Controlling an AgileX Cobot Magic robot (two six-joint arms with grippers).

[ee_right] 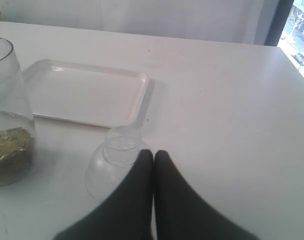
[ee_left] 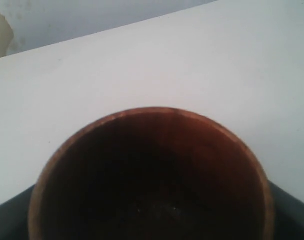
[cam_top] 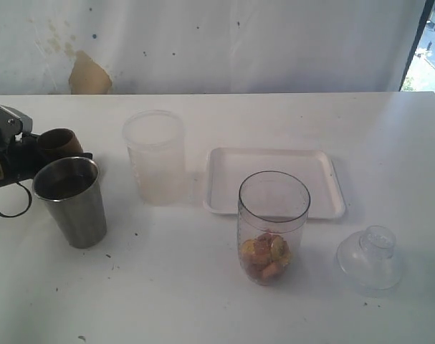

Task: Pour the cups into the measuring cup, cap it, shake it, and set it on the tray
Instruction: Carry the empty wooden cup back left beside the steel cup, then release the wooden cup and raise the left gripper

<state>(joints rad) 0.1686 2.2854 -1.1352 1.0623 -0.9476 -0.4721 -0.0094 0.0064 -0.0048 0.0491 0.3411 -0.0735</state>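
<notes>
Left claw straddles the rounded copper-brown cup, grip unclear; the tall clear plastic measuring cup stands at its four o'clock.

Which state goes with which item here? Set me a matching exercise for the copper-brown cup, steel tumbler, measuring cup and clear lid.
Items:
1. copper-brown cup
2. steel tumbler
3. measuring cup
4. clear lid

States:
A. holds colourful pieces at its bottom
B. lies on the table, off the measuring cup
C. sits between the fingers of the left end effector
D. grey metal, standing upright

Pairs: 1-C, 2-D, 3-A, 4-B.
</notes>
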